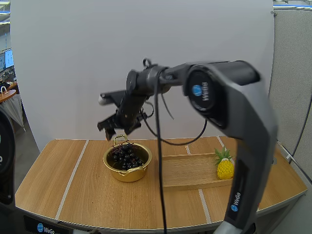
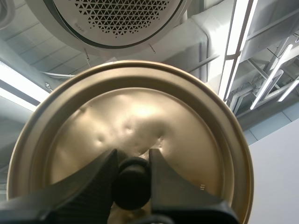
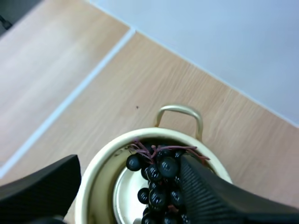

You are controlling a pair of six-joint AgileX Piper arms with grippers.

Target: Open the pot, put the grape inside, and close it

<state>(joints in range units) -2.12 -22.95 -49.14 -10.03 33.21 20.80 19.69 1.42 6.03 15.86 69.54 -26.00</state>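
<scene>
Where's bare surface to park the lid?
Bare table left of the pot out to the table's left edge, plus the strip in front of pot and tray. The tray is bare between pot and pineapple. Crowded: over the pot, where the right gripper hangs open above the grapes. The left gripper holds the lid.

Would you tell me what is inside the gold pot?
A bunch of dark grapes lies in the pot, bare bottom showing beside it; the bottom beneath the grapes is hidden.
</scene>
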